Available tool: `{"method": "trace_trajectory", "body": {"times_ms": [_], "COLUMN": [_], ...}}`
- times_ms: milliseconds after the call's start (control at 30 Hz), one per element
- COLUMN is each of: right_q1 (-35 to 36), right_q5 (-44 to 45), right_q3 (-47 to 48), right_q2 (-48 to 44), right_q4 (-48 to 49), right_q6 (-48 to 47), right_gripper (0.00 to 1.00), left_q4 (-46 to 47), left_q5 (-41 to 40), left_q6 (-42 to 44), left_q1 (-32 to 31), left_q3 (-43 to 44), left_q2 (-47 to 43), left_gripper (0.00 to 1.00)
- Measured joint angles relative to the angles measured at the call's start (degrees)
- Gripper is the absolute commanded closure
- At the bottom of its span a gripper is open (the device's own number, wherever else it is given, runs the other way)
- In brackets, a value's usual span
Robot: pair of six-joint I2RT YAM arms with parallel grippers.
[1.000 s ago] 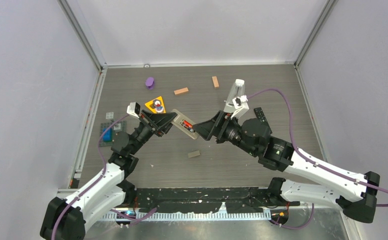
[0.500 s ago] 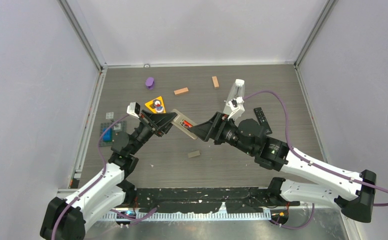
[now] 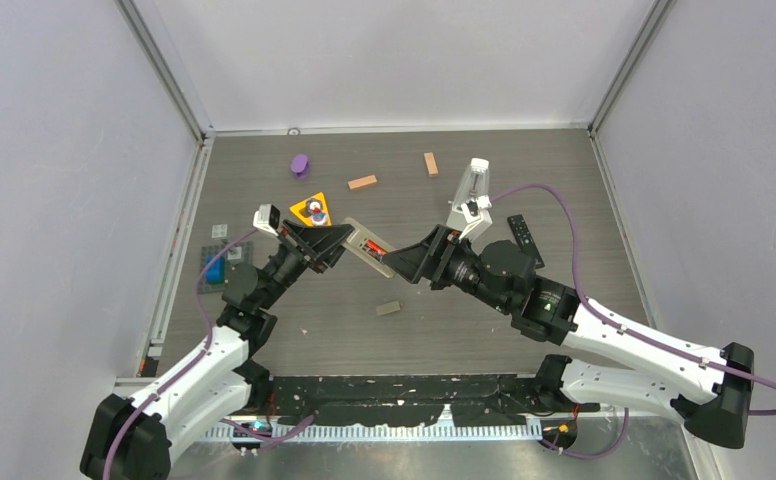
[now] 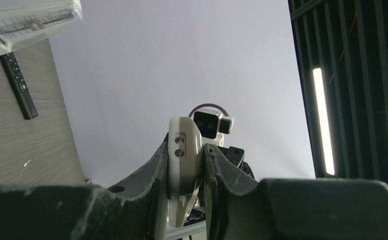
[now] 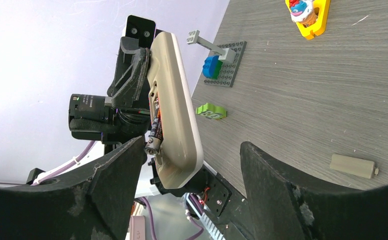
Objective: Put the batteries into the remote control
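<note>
Two end effectors meet above the middle of the counter (image 3: 564, 180). My left end effector (image 3: 338, 240) is clamped on the cream remote (image 5: 177, 110), holding it tilted and clear of the counter. My right end effector (image 5: 192, 148) stands apart, a finger on each side of the remote's end. A dark battery (image 5: 155, 132) lies in the open compartment, one end poking out close to one finger.
</note>
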Motion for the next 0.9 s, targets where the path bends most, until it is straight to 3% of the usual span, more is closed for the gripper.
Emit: {"method": "trace_trajectory", "body": {"times_ms": [900], "right_q1": [-0.31], "right_q5": [-0.28], "right_q3": [-3.1], "right_q2": [-1.27], "right_q4": [3.58], "right_q6": [1.07], "right_gripper": [0.23], "left_q4": [-1.33], "left_q5": [-0.52], "left_q6": [0.11], "left_q1": [0.0], "left_q3": [0.0], "left_q2": [0.07], "left_gripper": [1.0]}}
